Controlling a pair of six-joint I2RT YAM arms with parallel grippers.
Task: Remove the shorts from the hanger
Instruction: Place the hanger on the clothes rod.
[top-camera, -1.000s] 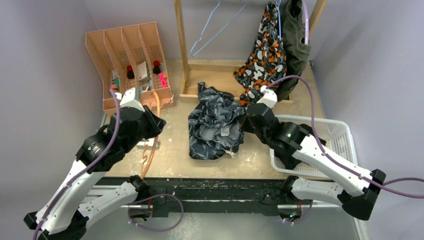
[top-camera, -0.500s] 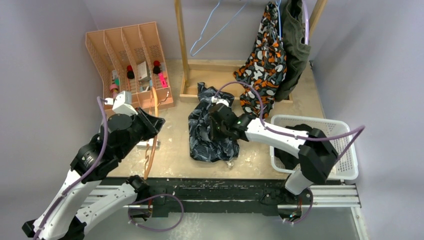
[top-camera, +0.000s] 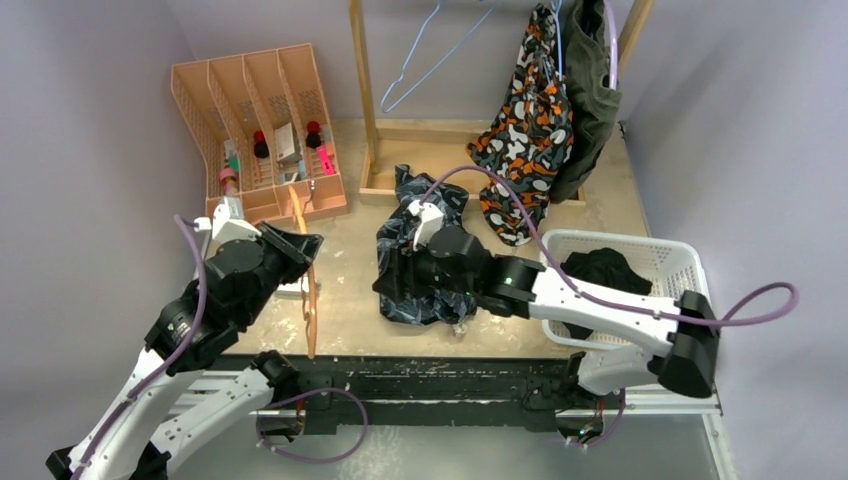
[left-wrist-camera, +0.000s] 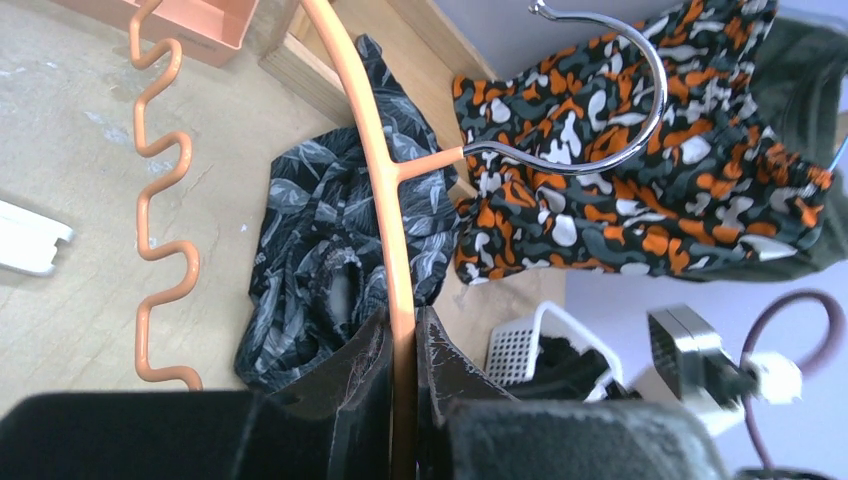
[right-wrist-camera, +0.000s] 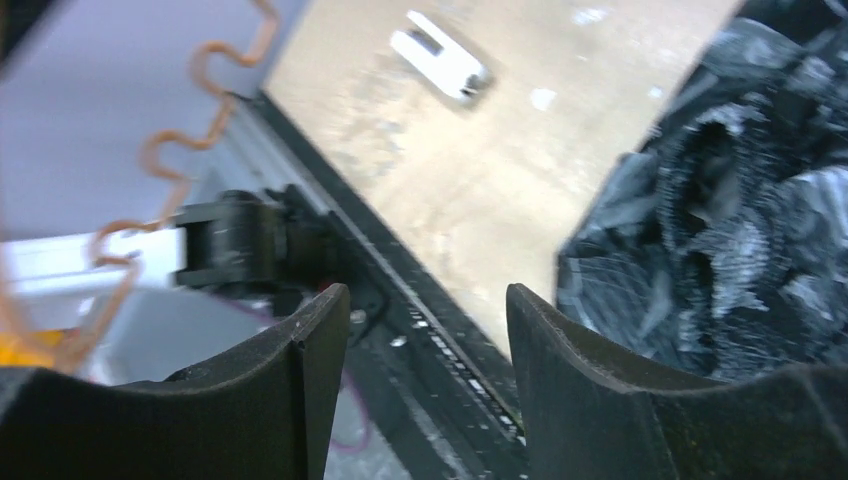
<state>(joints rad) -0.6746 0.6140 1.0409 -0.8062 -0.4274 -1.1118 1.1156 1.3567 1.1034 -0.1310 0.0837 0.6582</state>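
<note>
My left gripper (left-wrist-camera: 402, 340) is shut on the bar of an empty orange hanger (left-wrist-camera: 395, 200), which hangs over the table's left side (top-camera: 305, 290). Dark blue-grey patterned shorts (top-camera: 425, 270) lie crumpled mid-table. My right gripper (right-wrist-camera: 428, 310) stands open with nothing between its fingers, just left of those shorts (right-wrist-camera: 720, 250). Black shorts (top-camera: 600, 268) lie in the white basket (top-camera: 690, 290). Camouflage shorts (top-camera: 525, 130) and olive green shorts (top-camera: 592, 90) hang on the wooden rack (top-camera: 365, 90).
An orange desk organizer (top-camera: 260, 120) stands at the back left. A bare blue wire hanger (top-camera: 420, 60) hangs on the rack. A small white object (top-camera: 295, 288) lies near my left gripper. The rack's base frame sits behind the patterned shorts.
My right arm swung left across the patterned shorts and its jaws opened; black shorts now show in the basket. My left arm turned the orange hanger a little.
</note>
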